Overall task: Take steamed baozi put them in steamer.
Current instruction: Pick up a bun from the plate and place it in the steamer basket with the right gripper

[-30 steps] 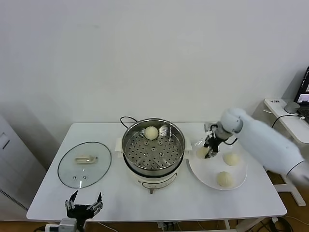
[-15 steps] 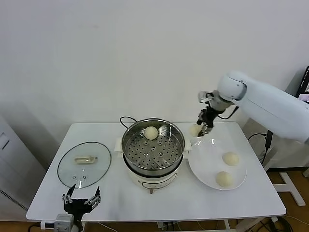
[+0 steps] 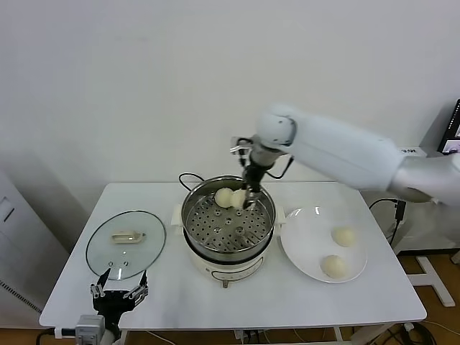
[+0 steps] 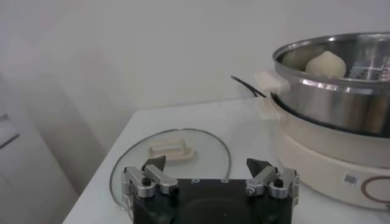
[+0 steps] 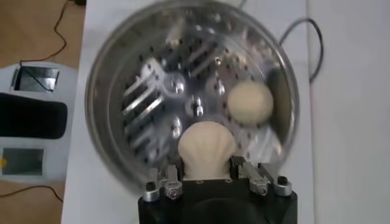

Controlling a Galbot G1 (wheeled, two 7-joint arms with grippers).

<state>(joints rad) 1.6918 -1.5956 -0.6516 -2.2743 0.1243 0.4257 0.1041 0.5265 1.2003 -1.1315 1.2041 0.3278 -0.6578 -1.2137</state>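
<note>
1. Right gripper point(image 3: 246, 199) — reaches over the steamer point(image 3: 267, 215) from the robot's right, jaws closed on one baozi; the wrist view shows this held baozi point(image 5: 206, 148) clamped between the two fingers directly above the perforated floor.
2. Held baozi, head view point(image 3: 239, 198) — suspended inside the rim of the basket, toward its far side, just beside a baozi already resting there point(image 3: 223, 197). Whether the two buns touch cannot be told.
3. Resting baozi point(image 5: 249, 103) — lies on the perforated bottom near the wall; it is free of the gripper.
4. White plate point(image 3: 302, 244) — stands to the right of the steamer and carries the two remaining baozi, one farther point(image 3: 344, 236) and one nearer point(image 3: 333, 266), set apart from each other.
5. Left gripper point(image 3: 119, 299) — idle at the near left edge of the table point(image 3: 287, 302), jaws spread wide and empty (its wrist view looks across the glass lid point(image 4: 201, 141) toward the pot).
6. Progress, as judged — one bun placed, a second over the basket but not yet released, two still on the plate; roughly the halfway point, with release and two further transfers remaining.
</note>
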